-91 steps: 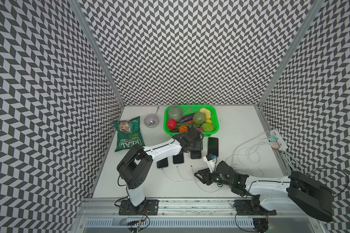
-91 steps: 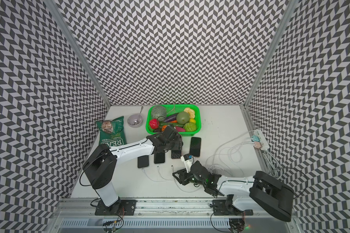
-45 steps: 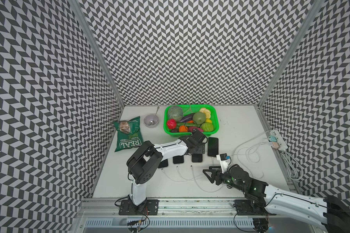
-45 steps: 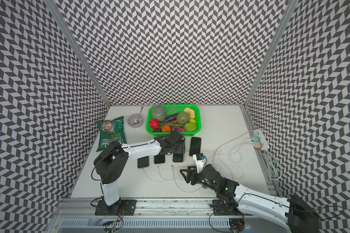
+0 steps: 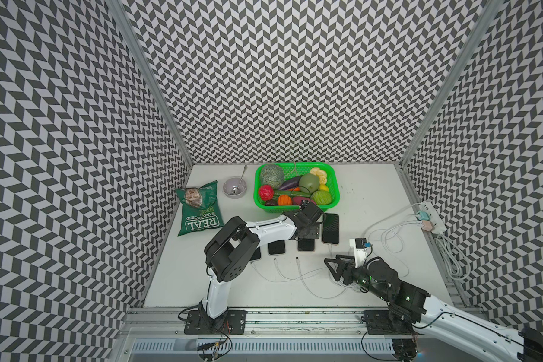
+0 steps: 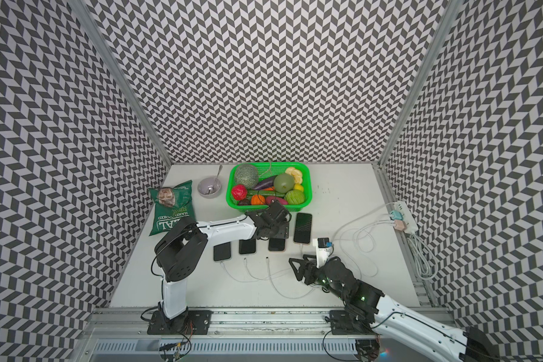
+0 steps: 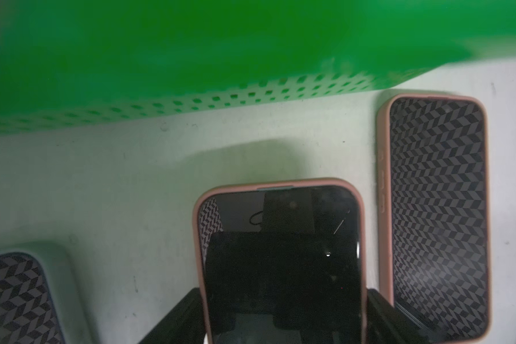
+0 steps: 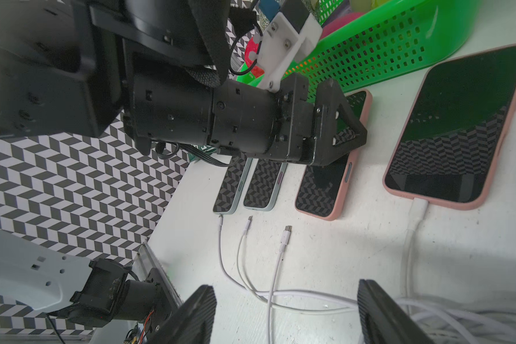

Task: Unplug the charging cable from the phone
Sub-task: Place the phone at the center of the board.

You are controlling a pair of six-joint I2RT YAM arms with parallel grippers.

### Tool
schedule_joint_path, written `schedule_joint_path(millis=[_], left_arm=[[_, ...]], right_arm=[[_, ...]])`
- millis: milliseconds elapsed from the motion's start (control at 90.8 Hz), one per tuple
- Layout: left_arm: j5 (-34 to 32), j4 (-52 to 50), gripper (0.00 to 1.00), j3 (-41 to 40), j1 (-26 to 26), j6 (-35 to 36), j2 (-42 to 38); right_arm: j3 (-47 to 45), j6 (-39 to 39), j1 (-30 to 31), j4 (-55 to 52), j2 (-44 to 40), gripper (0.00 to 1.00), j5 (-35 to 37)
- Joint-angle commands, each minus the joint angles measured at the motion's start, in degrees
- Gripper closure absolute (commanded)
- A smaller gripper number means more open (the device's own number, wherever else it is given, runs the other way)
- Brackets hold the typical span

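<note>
the left gripper [image 7: 280, 293] has its two fingers tight on the sides of a small pink phone [image 7: 277, 238]. the phone is tilted, its end near the green basket [image 7: 191, 59] raised off the white table. a white charging cable [image 8: 286, 230] lies loose on the table, its tip close to that phone but not touching it. the right gripper [image 8: 286, 286] has its fingers wide apart above the white cables and holds nothing. a bigger pink phone [image 8: 456, 125] has a cable plugged in.

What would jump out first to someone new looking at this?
The green basket of bright produce at the back. In front, the left gripper clamps a pink-cased phone; the right gripper, jaws open, hovers over white cables nearer the front.
</note>
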Motion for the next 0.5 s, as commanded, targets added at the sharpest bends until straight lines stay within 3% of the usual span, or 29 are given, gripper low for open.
schedule_joint_path(millis=[0, 319, 485], left_arm=[[-1.14, -0.61, 0.36, 1.95, -0.58, -0.09, 0.85], [-0.98, -0.70, 0.04, 1.69, -1.34, -0.72, -0.68], [-1.46, -0.88, 0.00, 1.58, -2.09, -0.81, -2.46]], right_arm=[[0.03, -0.86, -1.08, -0.70, -1.48, 0.22, 0.81], [2.45, -2.62, -4.76, -2.99, -2.40, 0.19, -0.06], [3.46, -3.45, -6.01, -3.59, -2.36, 0.18, -0.24]])
